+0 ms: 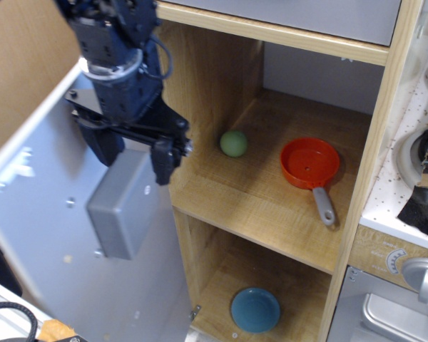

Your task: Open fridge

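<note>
The fridge [271, 206] has a light wood frame and wooden shelves, and its inside is in full view. Its grey door [43, 235] stands swung far out to the left and shows its inner face with a grey box [121, 203] on it. My dark blue gripper [134, 155] hangs in front of the door's inner face, just above the grey box. Its fingers [162, 160] are spread and hold nothing. The door's handle and knobs are hidden on the far side.
A green ball [232, 143] and an orange pan [310, 162] lie on the middle shelf. A blue bowl [255, 310] lies on the bottom shelf. A short grey panel [321, 14] is above. A silver oven door [389, 313] and stove [421, 164] are at the right.
</note>
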